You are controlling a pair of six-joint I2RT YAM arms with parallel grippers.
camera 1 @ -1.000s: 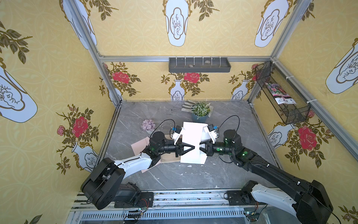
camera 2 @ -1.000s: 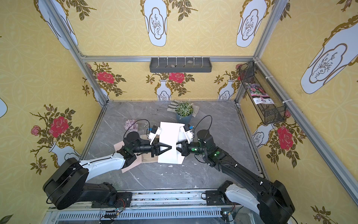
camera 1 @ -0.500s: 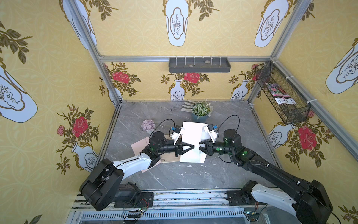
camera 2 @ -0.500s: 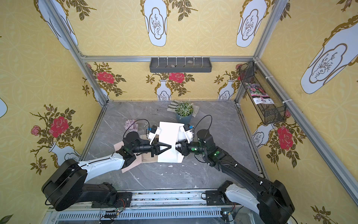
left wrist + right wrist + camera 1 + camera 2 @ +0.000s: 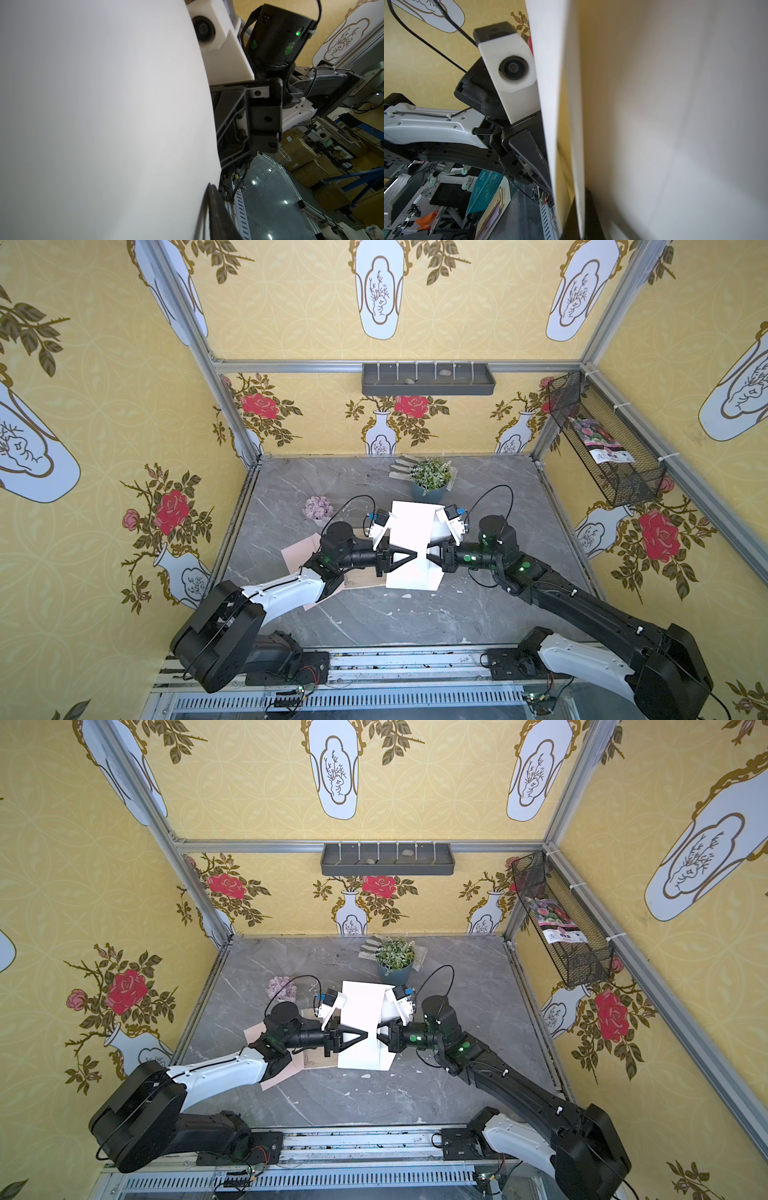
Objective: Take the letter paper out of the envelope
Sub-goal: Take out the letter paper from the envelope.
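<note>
Letter paper [image 5: 409, 531] is hanging in the air over the middle of the table [image 5: 374, 626], clear of the envelope [image 5: 297, 552], which is lying flat on the marble under the left arm [image 5: 282, 593]. Judging from that, the sheet is already out and the right gripper is carrying its weight. The left gripper [image 5: 415, 552] is reaching across the sheet from one side with its upper jaw lying over the white face. It is not pinching the paper yet, and the lower jaw is hiding beneath the sheet. The right gripper [image 5: 429, 552] is meeting it from the opposite edge, with its jaws pressing together on the paper's border. This hold is probably stopping the limp sheet from sagging or swinging, and is keeping it well away from the envelope so nothing is slipping back inside. In the right wrist view the paper is showing as two layers parting slightly, so it is being held folded rather than spread flat. The left arm and the right arm [image 5: 582, 605] are stretching forward from their bases at the near edge with elbows pushing outward. Their forearms are bending inward, so the wrists are pointing straight at each other and the tips are almost touching. The potted plant [image 5: 430, 481] is standing just behind the sheet
</note>
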